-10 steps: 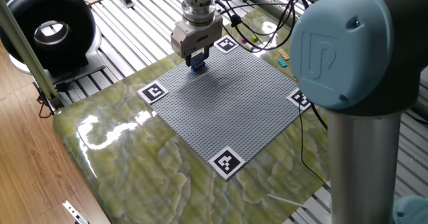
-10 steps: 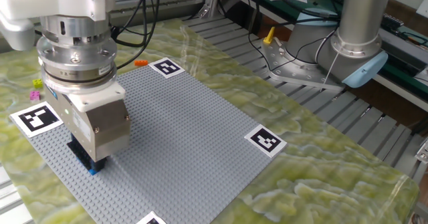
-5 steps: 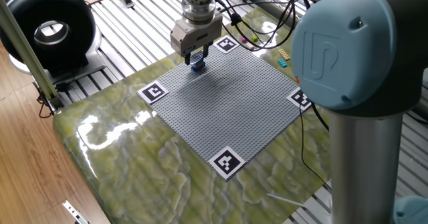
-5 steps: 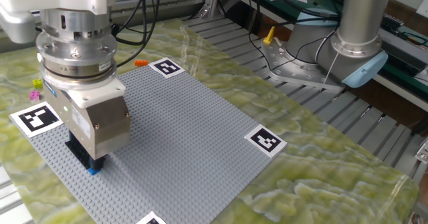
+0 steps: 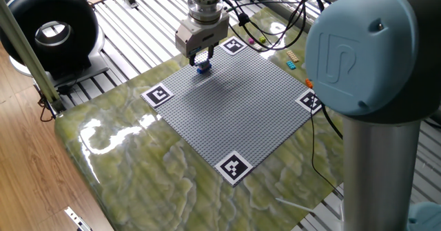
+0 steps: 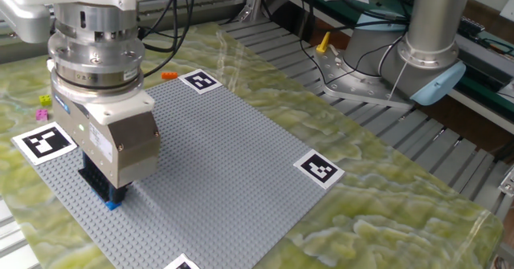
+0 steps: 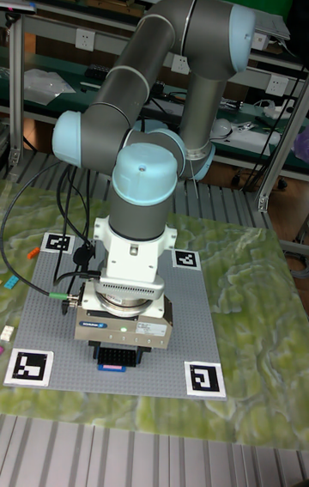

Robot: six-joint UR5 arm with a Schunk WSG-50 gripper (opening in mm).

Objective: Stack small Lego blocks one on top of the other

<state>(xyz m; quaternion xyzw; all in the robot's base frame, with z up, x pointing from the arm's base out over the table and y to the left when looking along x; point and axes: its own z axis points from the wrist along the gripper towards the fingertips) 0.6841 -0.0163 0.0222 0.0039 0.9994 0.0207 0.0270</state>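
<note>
A small dark blue Lego stack (image 5: 203,68) stands on the grey baseplate (image 5: 241,114) near its far corner. My gripper (image 5: 200,58) hangs just above it, jaws closed on its top. In the other fixed view the gripper (image 6: 103,187) hides most of the stack; only a blue edge (image 6: 111,204) peeks out below the black fingers. The tall fixed view shows the same blue edge (image 7: 112,366) under the gripper (image 7: 120,356). Loose blocks lie off the plate: cyan (image 5: 291,64), orange (image 6: 169,75), pink and green (image 6: 42,101).
Black-and-white marker tags (image 5: 157,94) (image 5: 233,167) sit at the baseplate corners. Cables (image 5: 265,31) trail behind the plate. The arm's large grey elbow (image 5: 358,52) blocks the right of one fixed view. A black ring light (image 5: 48,27) stands at the far left.
The gripper has risen a little on the dark blue stack, which stays on the baseplate and shows more below the fingers.
</note>
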